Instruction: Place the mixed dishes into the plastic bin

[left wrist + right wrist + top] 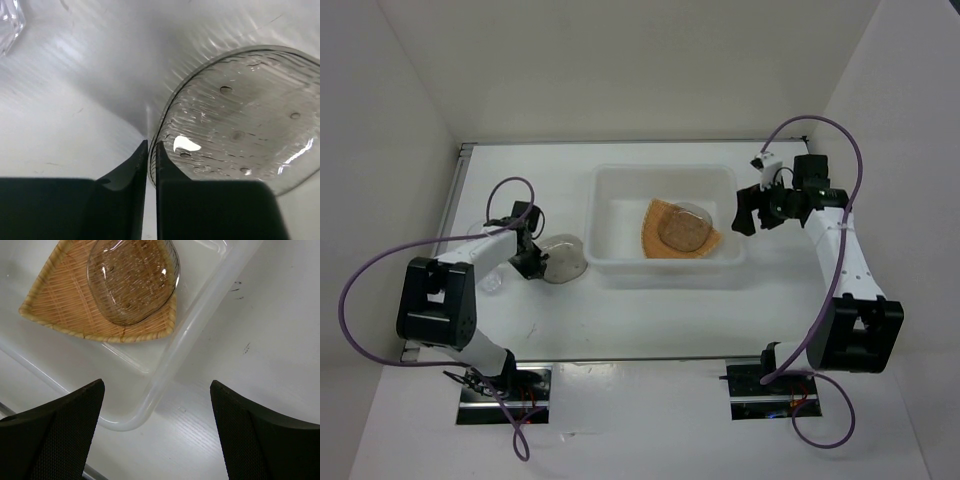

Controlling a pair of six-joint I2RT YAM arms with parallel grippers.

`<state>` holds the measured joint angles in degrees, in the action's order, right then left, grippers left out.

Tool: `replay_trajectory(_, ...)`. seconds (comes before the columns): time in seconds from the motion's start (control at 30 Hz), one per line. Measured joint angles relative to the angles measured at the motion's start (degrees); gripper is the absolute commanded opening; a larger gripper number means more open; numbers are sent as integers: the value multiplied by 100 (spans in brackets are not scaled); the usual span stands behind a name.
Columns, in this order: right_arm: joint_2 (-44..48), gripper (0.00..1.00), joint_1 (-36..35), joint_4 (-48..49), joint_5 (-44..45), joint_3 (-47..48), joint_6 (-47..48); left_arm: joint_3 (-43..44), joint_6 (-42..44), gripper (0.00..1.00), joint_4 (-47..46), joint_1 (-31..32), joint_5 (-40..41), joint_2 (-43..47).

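A bare strip of white table [650, 320] runs between the arm bases and the near wall of the plastic bin [610, 268], giving open room along that whole edge.

Just left of the bin's near-left corner, the left gripper [538, 258] sits low at the table. Its fingers [135, 167] are drawn almost together, with the rim of a small round pale-grey dish [565, 258] pinched in the thin gap between them. This dish is outside the bin, with its right edge just beside the bin's left wall; whether they touch cannot be told. A clear cup [7, 20] shows at the corner of the left wrist view, apart from the dish and on its side away from the bin.

Inside the bin, the tan-orange plate [655, 222] lies flat on the floor in the right half. A second pale-grey dish [682, 228] sits upright on it. The left half of the bin's floor is bare. A band of bare floor separates the plate's edge from the bin's right wall.

The right gripper [745, 212] hangs over the bin's right rim with its jaws spread wide and holding nothing. In its wrist view, the bin's rounded corner lies below, between the fingers. Right of the bin, the table is open up to the side wall. Beyond the bin's far wall, another bare strip reaches the back wall.
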<state>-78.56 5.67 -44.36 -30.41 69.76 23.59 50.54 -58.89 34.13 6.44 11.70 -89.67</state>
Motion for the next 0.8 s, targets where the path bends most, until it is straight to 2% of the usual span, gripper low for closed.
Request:
replay_trajectory(0.03, 22, 91, 0, 0, 44, -2, -7, 55, 0, 0, 4, 0, 0, 37)
replay_trajectory(0.23, 184, 91, 0, 92, 658, -199, -170, 450, -50, 0, 208, 11, 146, 208)
replay_trajectory(0.57, 828, 91, 94, 474, 2083, -1082, -584, 2260, -435, 0, 1095, 11, 999, 872)
replay_trajectory(0.7, 968, 91, 293, 638, 2404, -1255, -713, 2981, -420, 0, 1047, 9, 1064, 1027)
replay_trajectory(0.8, 979, 91, 391, 787, 2540, -1307, -769, 3270, -203, 0, 577, 4, 713, 1091)
